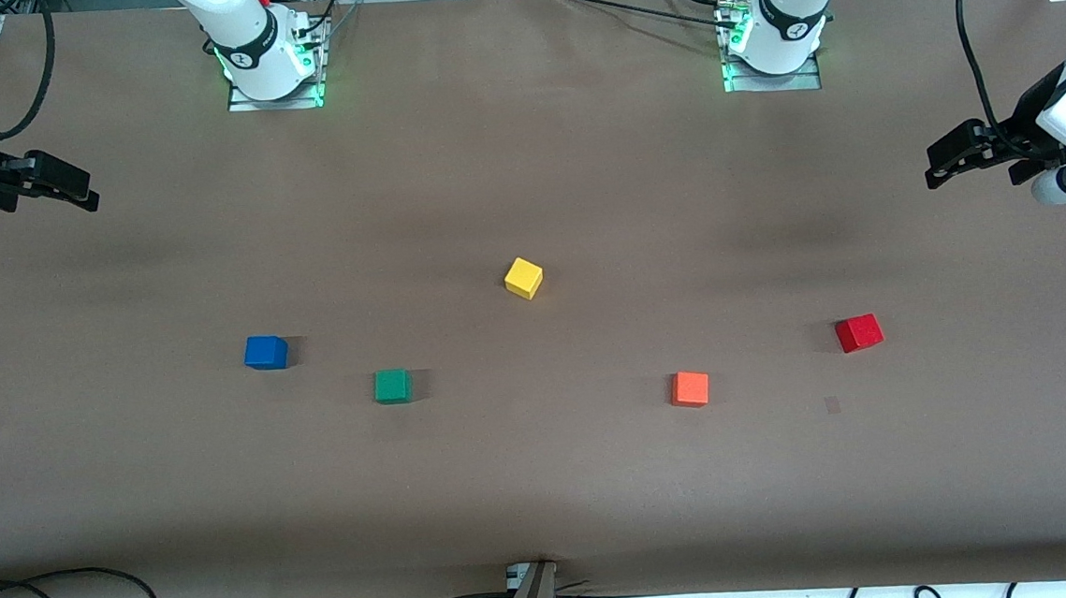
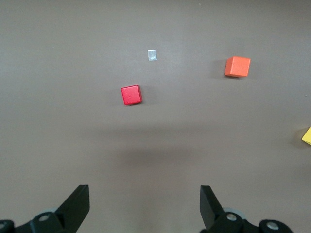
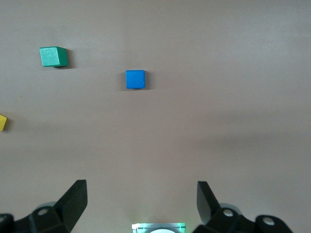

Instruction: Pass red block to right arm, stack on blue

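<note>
The red block (image 1: 859, 332) lies on the table toward the left arm's end; it also shows in the left wrist view (image 2: 131, 94). The blue block (image 1: 266, 352) lies toward the right arm's end and shows in the right wrist view (image 3: 135, 79). My left gripper (image 1: 941, 167) hangs open and empty in the air at the left arm's edge of the table; in its own view (image 2: 145, 206) the fingers stand wide apart. My right gripper (image 1: 80, 192) hangs open and empty at the right arm's edge, wide apart in its own view (image 3: 142, 203).
An orange block (image 1: 689, 388) lies beside the red one, nearer the front camera. A yellow block (image 1: 523, 277) sits mid-table. A green block (image 1: 393, 386) lies near the blue one. A small pale patch (image 1: 831, 404) marks the table near the red block.
</note>
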